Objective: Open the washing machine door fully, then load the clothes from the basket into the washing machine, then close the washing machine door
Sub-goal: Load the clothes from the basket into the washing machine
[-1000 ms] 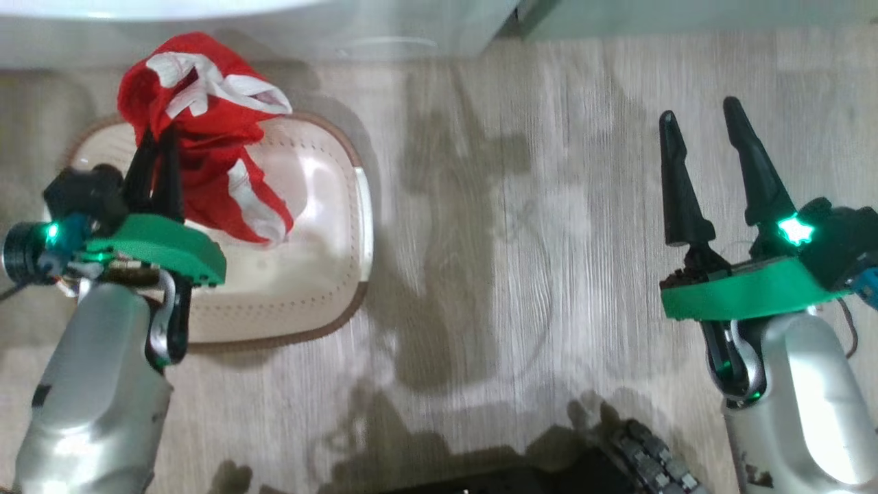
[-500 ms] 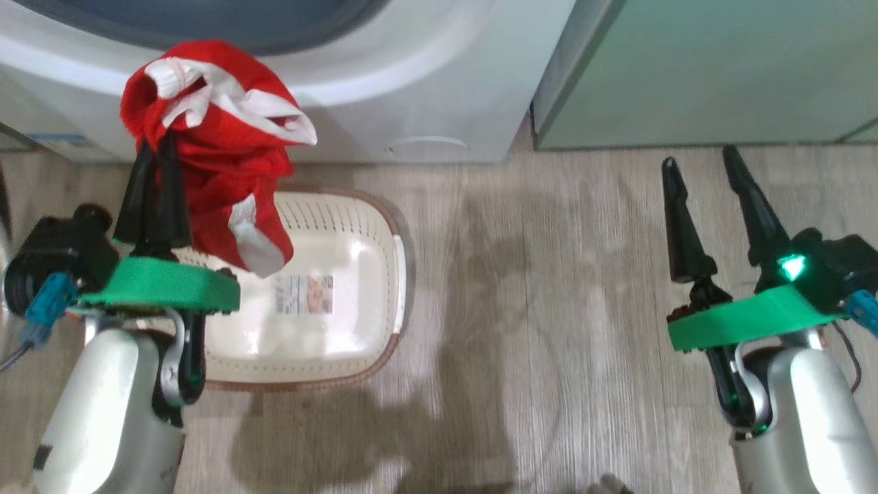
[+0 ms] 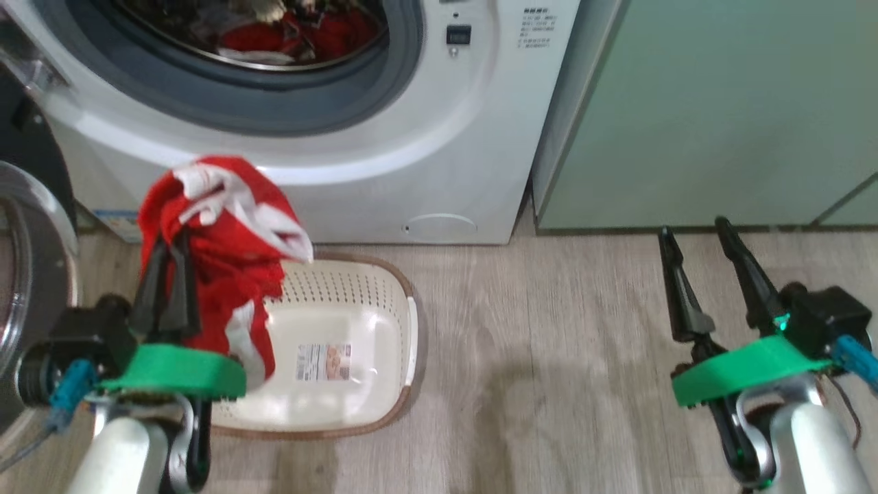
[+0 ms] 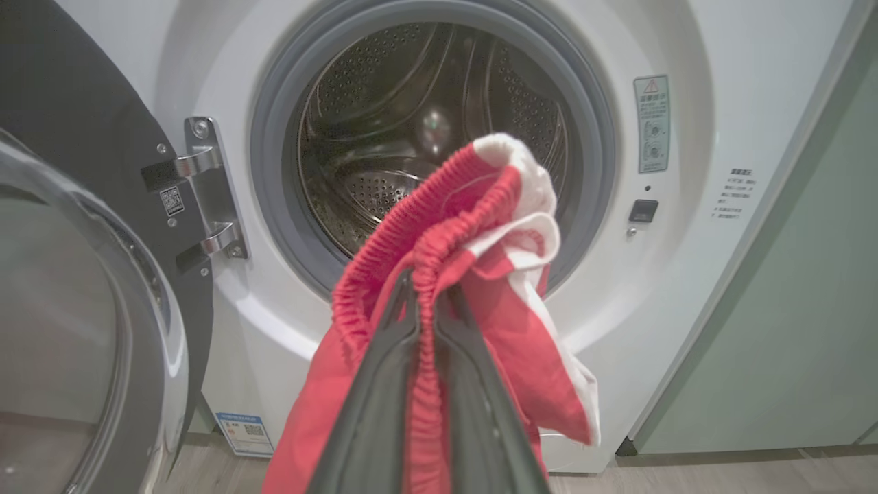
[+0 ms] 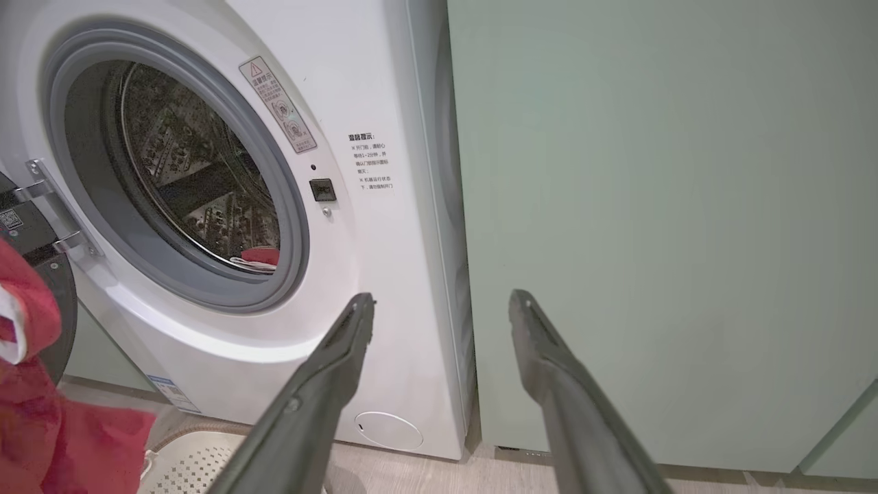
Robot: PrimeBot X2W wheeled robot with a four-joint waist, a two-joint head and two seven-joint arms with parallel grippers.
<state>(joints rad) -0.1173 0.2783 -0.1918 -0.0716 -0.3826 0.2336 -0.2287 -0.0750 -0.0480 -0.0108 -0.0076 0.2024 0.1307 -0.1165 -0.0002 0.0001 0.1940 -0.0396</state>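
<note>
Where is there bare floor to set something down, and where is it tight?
Free: the floor between the basket and the right gripper, bordered behind by the washing machine and cabinet. Crowded: the left, where the open door, basket and left gripper holding the red garment bunch together.

Red clothes (image 3: 230,274) — white stripes.

Left gripper pinched tight, right gripper spread wide.

Our left gripper (image 3: 170,241) rises at the lower left of the head view, its two dark fingers (image 3: 184,295) pressed together and nipping the clothes (image 3: 226,274) by a gathered red edge. Its green wrist collar (image 3: 171,370) sits atop a pale forearm (image 3: 116,453). Our right gripper (image 3: 693,230) stands at the lower right, its fingers parted and bare, tips leaning slightly leftward above a matching collar and forearm.
</note>
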